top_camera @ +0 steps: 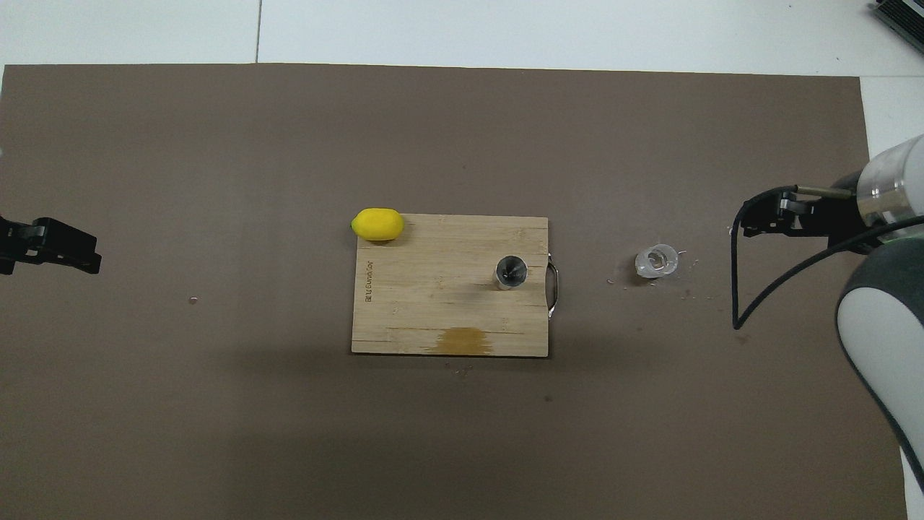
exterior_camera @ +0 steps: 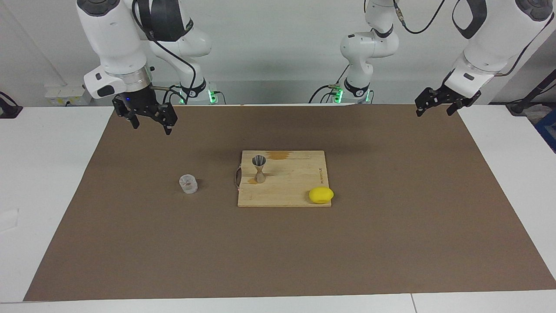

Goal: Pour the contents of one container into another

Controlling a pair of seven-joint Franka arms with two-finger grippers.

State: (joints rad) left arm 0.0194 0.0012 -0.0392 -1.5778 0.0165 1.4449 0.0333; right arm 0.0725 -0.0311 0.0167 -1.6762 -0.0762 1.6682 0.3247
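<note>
We see the right pincer up over the brown mat at its arm's end of the desk, fingers spread, holding nothing. The left pincer hangs over the mat's edge at its own end — also spread and empty. The glass stands on the mat beside the cutting board, toward the right arm's end. The jigger stands upright on the board near its handle edge; a lemon sits at the board's corner. Bare mat lies all round the glass.
</note>
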